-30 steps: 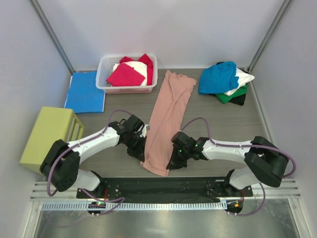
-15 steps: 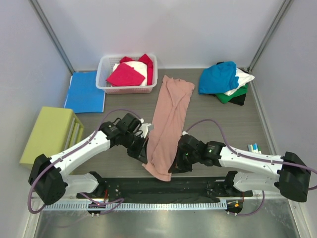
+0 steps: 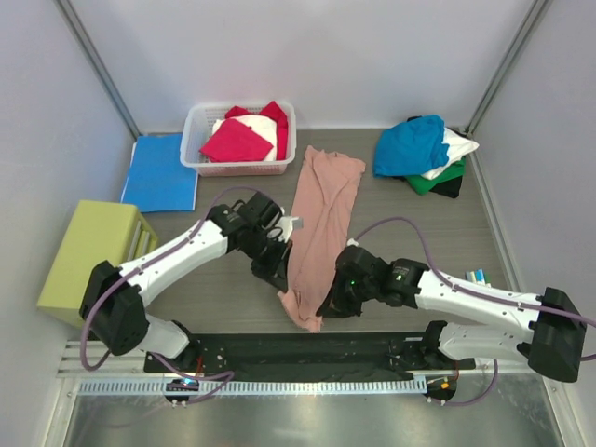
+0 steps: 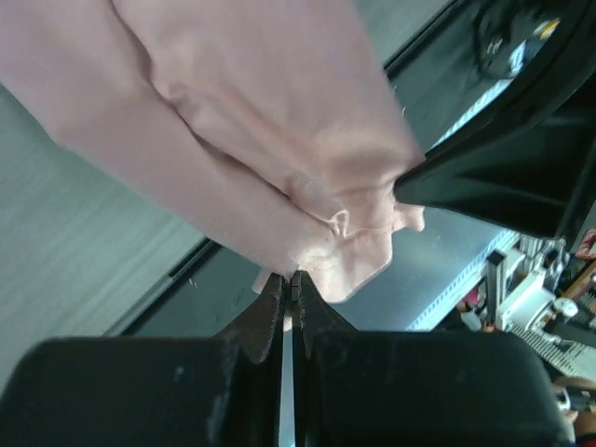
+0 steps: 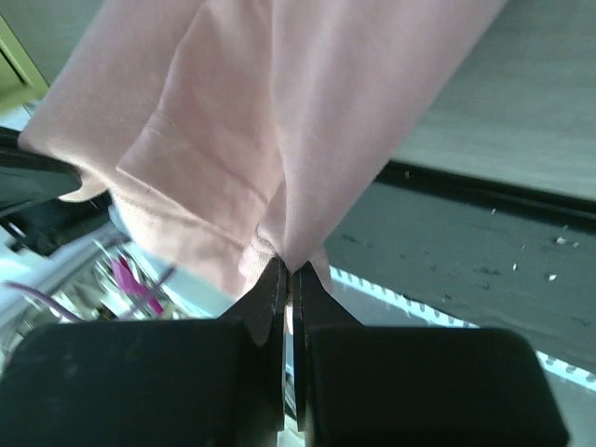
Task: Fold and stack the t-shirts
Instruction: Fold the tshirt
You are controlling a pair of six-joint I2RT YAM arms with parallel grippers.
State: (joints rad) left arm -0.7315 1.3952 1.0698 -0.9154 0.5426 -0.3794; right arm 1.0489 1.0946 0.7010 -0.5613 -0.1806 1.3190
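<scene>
Pinching the near hem of the dusty-pink t-shirt (image 3: 323,209) from either side, both grippers sit close to the black strip at the table's (image 3: 419,228) near edge. The left gripper (image 4: 291,277) has its fingers pressed together on a bunched fold of the hem's left corner, and the right gripper (image 5: 287,270) is likewise clamped on the right corner, cloth gathered into its tips. From above, the left gripper (image 3: 283,282) has shifted rightward since a second ago, so it now stands nearer the right gripper (image 3: 330,304), and the hem between them has narrowed and puckered. The right arm, already stretched out a second ago, now stretches out higher across the table.

Beyond the grippers the pink shirt runs as a long, narrow strip away toward the far wall; its far end has drawn slightly nearer than before.

Left of it stand the yellow-green box (image 3: 91,253) and, further off, the blue folder (image 3: 160,173), unmoved. At the far side a white basket (image 3: 193,140) holds a magenta t-shirt (image 3: 233,142) and a white one (image 3: 268,128). Far right, the pile is unchanged: teal-blue t-shirt (image 3: 410,145) on top, white (image 3: 457,145), green (image 3: 430,181) and black (image 3: 453,190) beneath.
</scene>
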